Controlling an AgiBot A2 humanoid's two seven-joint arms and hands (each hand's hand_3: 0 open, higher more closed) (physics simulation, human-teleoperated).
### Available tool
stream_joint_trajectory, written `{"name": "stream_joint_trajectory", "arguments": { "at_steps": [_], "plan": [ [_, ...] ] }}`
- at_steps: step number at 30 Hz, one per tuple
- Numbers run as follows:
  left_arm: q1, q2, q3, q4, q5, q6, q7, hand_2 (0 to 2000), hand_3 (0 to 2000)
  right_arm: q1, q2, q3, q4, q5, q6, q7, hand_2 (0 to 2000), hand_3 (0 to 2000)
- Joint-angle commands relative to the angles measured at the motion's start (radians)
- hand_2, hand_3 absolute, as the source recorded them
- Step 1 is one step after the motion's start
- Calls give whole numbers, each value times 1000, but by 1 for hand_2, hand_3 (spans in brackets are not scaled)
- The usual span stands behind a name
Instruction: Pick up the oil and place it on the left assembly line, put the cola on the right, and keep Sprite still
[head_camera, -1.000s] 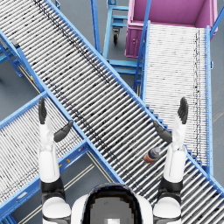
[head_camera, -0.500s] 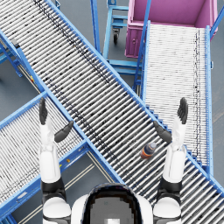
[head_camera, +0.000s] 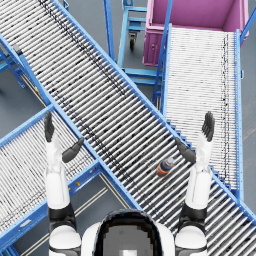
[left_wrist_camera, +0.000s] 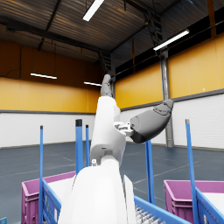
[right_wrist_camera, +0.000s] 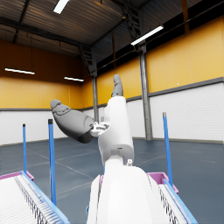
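- Bottle (head_camera: 164, 167): laid on its side on the middle conveyor (head_camera: 100, 100), mid-belt, apart from both blue rails, bare rollers around; brand cannot be told.
- Left hand (head_camera: 54, 142): raised by left line (head_camera: 20, 165), fingers spread, empty.
- Right hand (head_camera: 201, 142): raised near bottle, fingers spread, empty.

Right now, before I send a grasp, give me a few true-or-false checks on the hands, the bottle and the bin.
1. The left hand holds nothing. True.
2. The right hand grips the bottle. False: it is open and apart from the bottle.
3. The bottle rests on the rollers of the middle conveyor. True.
4. The bottle is nearer the left hand. False: it is close to the right hand.
5. The pink bin stands past the far end of the right conveyor. True.
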Motion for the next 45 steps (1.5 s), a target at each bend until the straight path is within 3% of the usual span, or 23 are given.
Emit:
{"name": "stream_joint_trajectory", "arguments": {
  "at_steps": [1,26,33,45],
  "plan": [
    [5,0,-10,2,0,0,0,0,0,-1,-1,-2,-6,0,0,0,0,0],
    [-29,21,-12,9,0,0,0,0,0,-28,-25,39,-15,0,0,0,0,0],
    [-35,27,1,-5,0,0,0,0,0,-104,-36,55,26,0,0,0,0,0],
    [-50,38,25,2,0,0,0,0,0,-272,-26,239,-75,0,0,0,0,0]
  ]
}}
